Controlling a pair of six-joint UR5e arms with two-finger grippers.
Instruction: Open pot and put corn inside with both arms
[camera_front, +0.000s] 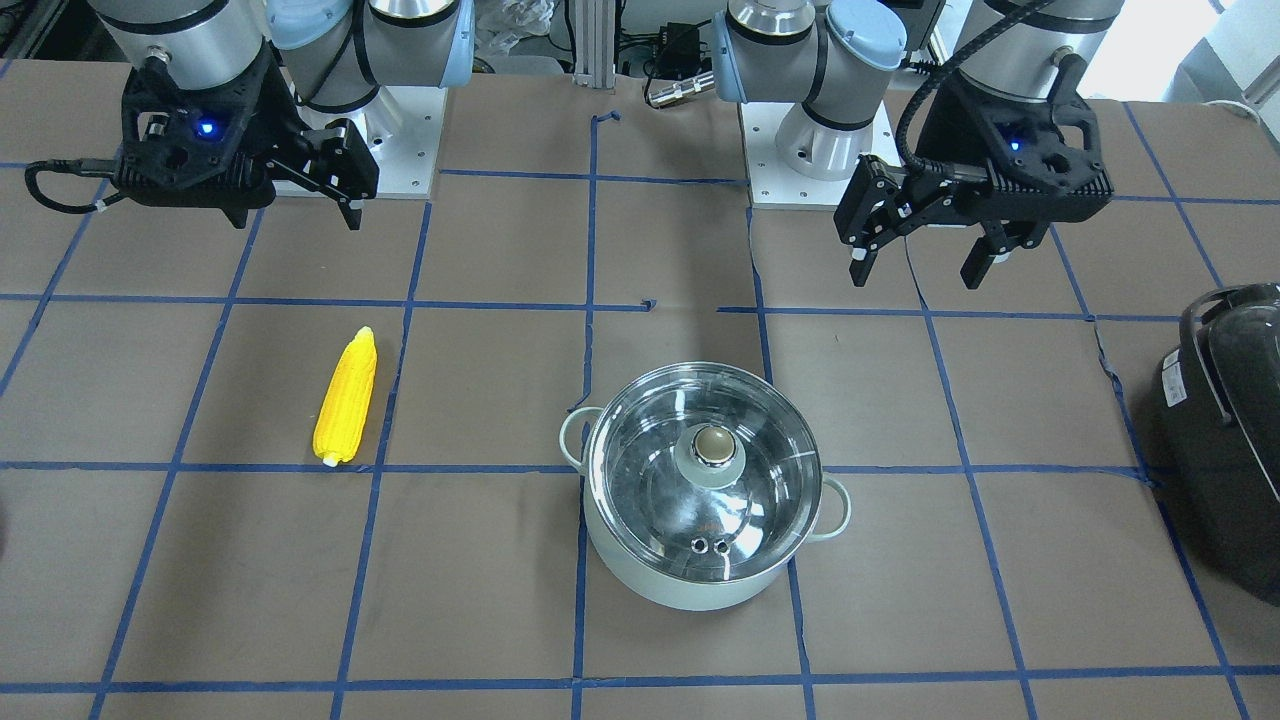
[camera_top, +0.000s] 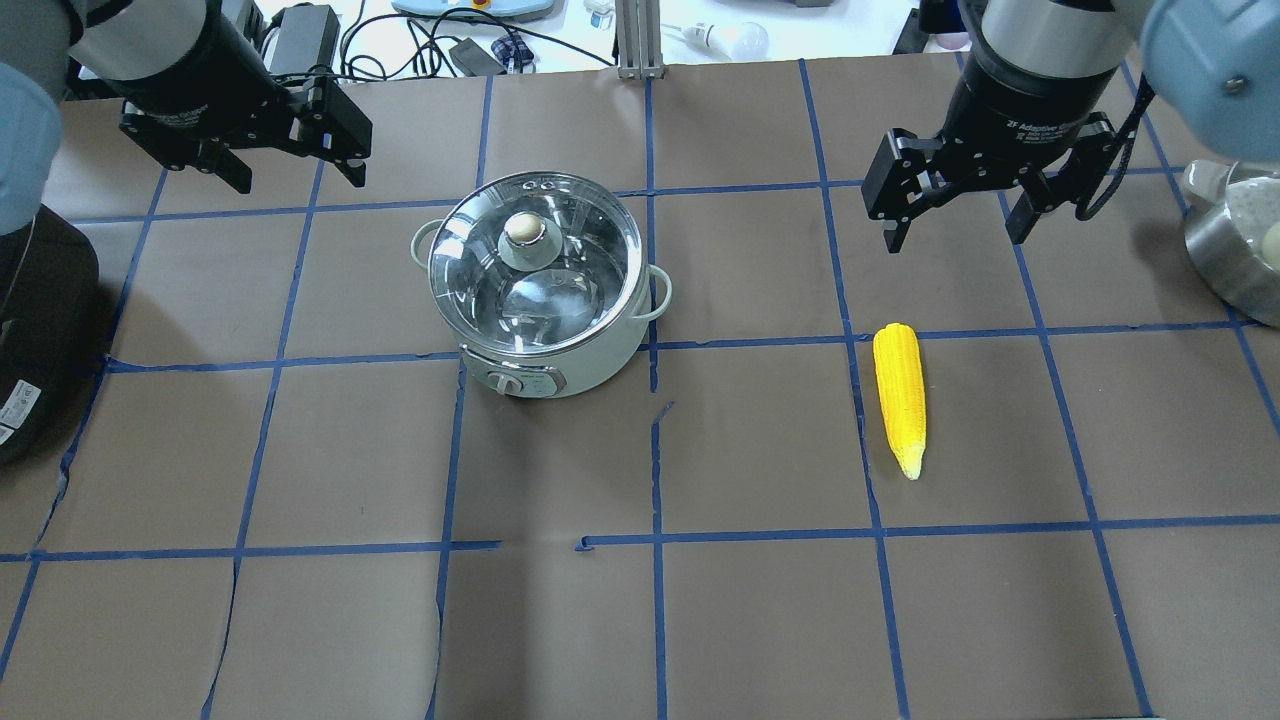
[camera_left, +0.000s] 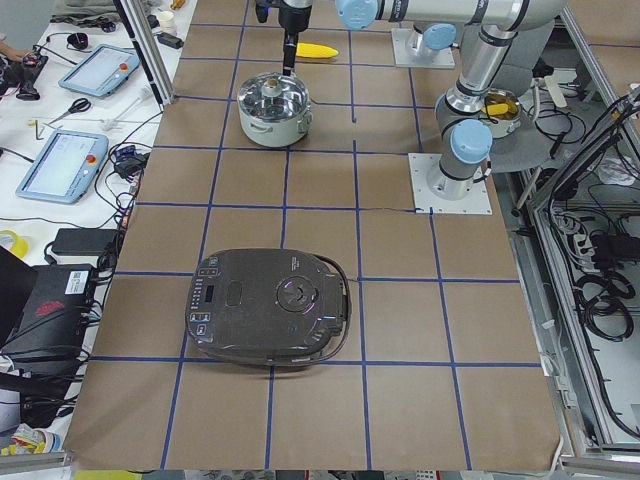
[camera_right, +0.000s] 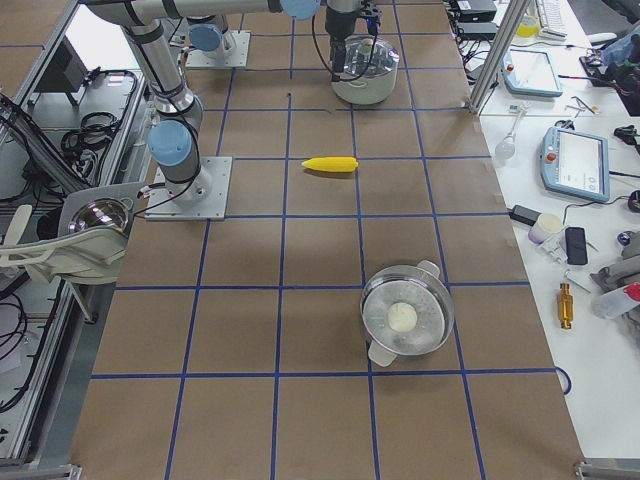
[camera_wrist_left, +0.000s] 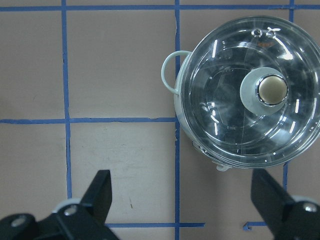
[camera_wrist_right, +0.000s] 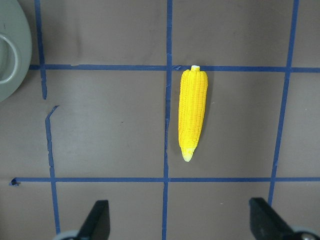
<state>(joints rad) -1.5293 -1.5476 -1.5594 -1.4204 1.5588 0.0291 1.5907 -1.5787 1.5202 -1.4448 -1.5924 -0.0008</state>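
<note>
Lid first: the pot sits closed on the counter, the corn lying flat well apart from it. You should centre the left arm's fingers, spread and empty, over the knob, which is off to one side of them, then lift the lid straight up. Set the right arm's fingers, likewise spread and empty, across the corn's thick middle, not its tapered tip.
</note>
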